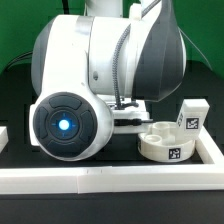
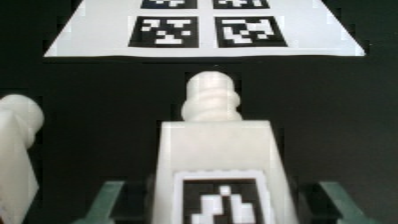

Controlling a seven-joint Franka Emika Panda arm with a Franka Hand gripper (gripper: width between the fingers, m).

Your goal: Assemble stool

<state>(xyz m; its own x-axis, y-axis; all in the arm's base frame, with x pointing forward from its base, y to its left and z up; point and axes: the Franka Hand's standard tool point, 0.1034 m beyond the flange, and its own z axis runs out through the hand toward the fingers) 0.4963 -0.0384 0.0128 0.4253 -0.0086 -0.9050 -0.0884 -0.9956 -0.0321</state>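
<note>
In the wrist view a white leg block (image 2: 217, 150) lies lengthwise between my gripper's (image 2: 222, 208) two fingers (image 2: 112, 200). Its knobbed screw end (image 2: 210, 98) points toward the marker board, and a black-and-white tag (image 2: 222, 198) faces the camera. The jaws stand drawn in on either side of the block, shut on it. Another white leg piece (image 2: 18, 150) lies beside it. In the exterior view the round seat (image 1: 165, 143) rests on the black table at the right, with one leg block (image 1: 190, 115) standing in it. The arm (image 1: 100, 70) hides the gripper there.
The marker board (image 2: 205, 30) with its tags lies flat beyond the held leg's screw end. A white border rail (image 1: 110, 181) runs along the table's front and another (image 1: 212, 150) along the exterior view's right. The bulky arm fills most of the exterior view.
</note>
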